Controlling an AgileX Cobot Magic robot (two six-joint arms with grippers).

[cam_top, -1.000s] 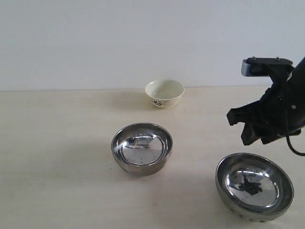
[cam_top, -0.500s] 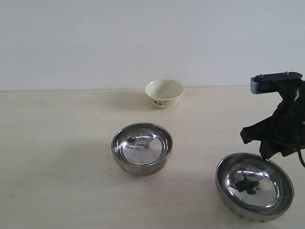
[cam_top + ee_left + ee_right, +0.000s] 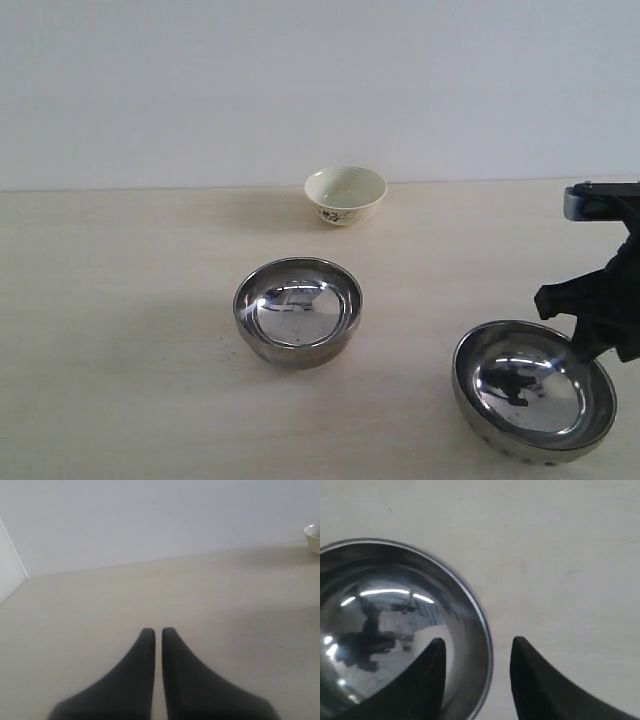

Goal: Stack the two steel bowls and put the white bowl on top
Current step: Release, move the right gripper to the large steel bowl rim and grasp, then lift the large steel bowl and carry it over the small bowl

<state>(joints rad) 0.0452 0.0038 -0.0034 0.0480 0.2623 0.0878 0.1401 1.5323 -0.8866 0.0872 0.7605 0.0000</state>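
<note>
Two shiny steel bowls stand apart on the table: one steel bowl [image 3: 298, 311] in the middle, the other steel bowl [image 3: 534, 389] at the front right. The small white bowl [image 3: 345, 194] with a dark floral side sits further back, and its edge shows in the left wrist view as the white bowl [image 3: 313, 536]. My right gripper [image 3: 585, 343] is open over the front-right bowl's right rim. In the right wrist view my right gripper [image 3: 479, 644] straddles that steel bowl's rim [image 3: 482, 617], one finger inside, one outside. My left gripper [image 3: 158, 631] is shut, holding nothing, over bare table.
The pale wooden table [image 3: 120, 300] runs back to a plain white wall [image 3: 200, 80]. In the left wrist view a corner where the wall meets a side panel [image 3: 10, 570] shows.
My right gripper has moved down and to the right, from above the front-right steel bowl's far edge to its right rim. The bowls have not moved.
</note>
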